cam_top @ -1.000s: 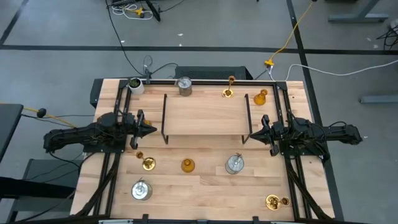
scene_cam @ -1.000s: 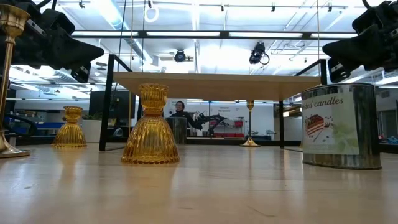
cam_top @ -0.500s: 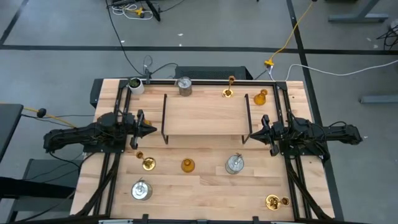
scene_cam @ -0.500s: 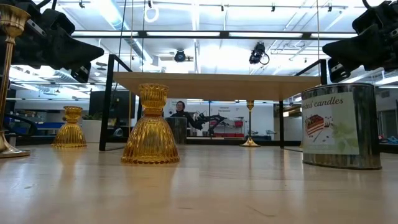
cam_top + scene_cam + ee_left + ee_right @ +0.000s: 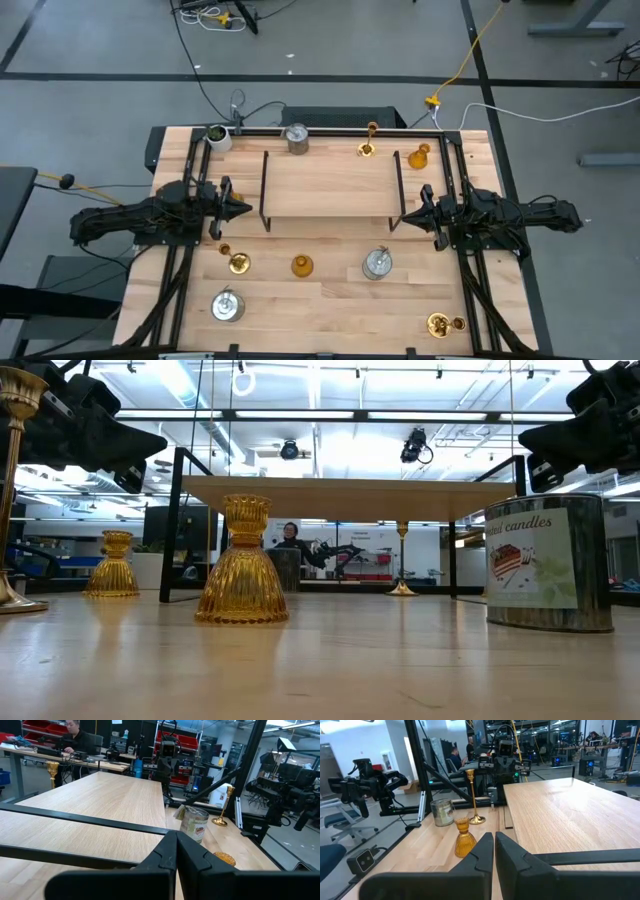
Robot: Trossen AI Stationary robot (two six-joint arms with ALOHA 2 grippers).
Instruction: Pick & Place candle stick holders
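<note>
**Nothing stirs: both arms parked at the rack, every holder untouched**

Across the last second nothing has changed: arms, holders and rack sit exactly as before. I judge that no pick has begun, so the whole task is still ahead.

The rack stands mid-tabletop and serves as the landmark. The left hand hovers just off the rack's left end, pointing at it, its fingers pressed together and holding nothing. The right hand mirrors it at the rack's right end, fingers likewise together and empty. In each wrist view the two dark fingers meet along a thin seam.

The holders lie scattered around the rack. Behind it stand a grey can, a tall brass holder and an amber holder. In front of it sit a brass holder toward the left, an amber one near the middle and a second can to the right. Farther forward are a third can on the left and a brass holder at the far right. A whitish cup stands behind the rack's left end.

Either hand must open before any grasp.
</note>
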